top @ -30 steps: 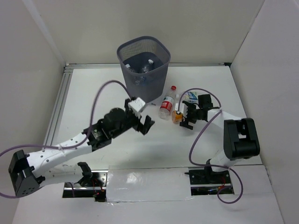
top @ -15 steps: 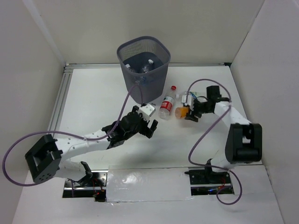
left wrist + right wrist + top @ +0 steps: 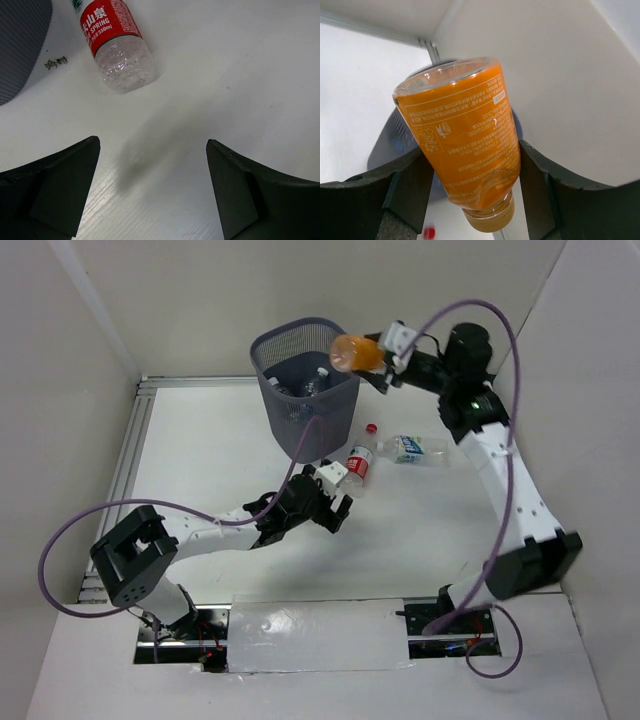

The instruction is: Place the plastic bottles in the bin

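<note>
My right gripper [image 3: 383, 358] is shut on the orange bottle [image 3: 356, 352] and holds it high over the right rim of the dark grey mesh bin [image 3: 308, 425]. In the right wrist view the orange bottle [image 3: 462, 142] sits between my fingers with the bin [image 3: 395, 137] behind it. Clear bottles [image 3: 305, 385] lie inside the bin. The red-label bottle [image 3: 360, 461] lies on the table right of the bin. A clear blue-label bottle [image 3: 415, 449] lies further right. My left gripper [image 3: 338, 502] is open and empty, low over the table just short of the red-label bottle [image 3: 114, 37].
White walls enclose the table on three sides. A metal rail [image 3: 125, 475] runs along the left edge. The bin's wall [image 3: 20, 45] fills the upper left of the left wrist view. Small debris [image 3: 54, 63] lies on the table beside it.
My right arm has lifted the orange bottle from the table up and left to above the bin's rim. My left gripper has moved right and lower, toward the red-label bottle.
</note>
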You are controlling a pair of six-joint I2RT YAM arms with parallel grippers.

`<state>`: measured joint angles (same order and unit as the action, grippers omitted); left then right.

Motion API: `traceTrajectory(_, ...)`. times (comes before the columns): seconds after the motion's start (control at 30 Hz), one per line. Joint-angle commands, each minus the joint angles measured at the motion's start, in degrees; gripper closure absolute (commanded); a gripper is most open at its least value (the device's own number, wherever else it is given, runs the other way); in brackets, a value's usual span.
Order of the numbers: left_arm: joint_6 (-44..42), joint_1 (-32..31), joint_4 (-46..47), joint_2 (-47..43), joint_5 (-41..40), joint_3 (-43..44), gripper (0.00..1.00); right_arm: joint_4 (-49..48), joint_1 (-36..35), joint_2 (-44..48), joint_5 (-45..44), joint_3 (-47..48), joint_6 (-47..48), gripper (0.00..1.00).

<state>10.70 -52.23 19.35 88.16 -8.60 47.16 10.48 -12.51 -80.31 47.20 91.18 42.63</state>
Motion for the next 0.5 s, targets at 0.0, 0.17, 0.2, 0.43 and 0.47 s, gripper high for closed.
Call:
traceTrajectory(0.0, -0.41, -0.24, 5.95, 0.70, -0.62, 2.33, 0.00, -4.15, -4.69, -11.15, -6.24, 8.38, -8.16, 0.60)
traceTrajectory(0.17, -1.56, -0.24, 6.57, 4.73, -5.02, 6.36, 0.00, 1.63, -7.53, -30.05, -10.20, 30.04, -11.94, 0.24)
traceTrajectory(0.2, -1.56, -0.24, 6.57, 5.44, -6.50, 7.07, 0.00, 3.65, -7.53, -32.69, -10.72, 34.20, -14.05, 0.10)
traceTrajectory(0.43, -7.96, -0.77, 6.57, 13.94, -15.90, 17.77, 0.00, 6.67, -1.31, -34.67, -15.90, 43.15, -27.04, 0.00)
traceTrajectory(0.47, -8.67, -0.77, 5.96, 15.27, -15.92, 19.10, 0.00, 5.70, 0.37, -29.86, -15.91, 37.12, -28.03, 0.00)
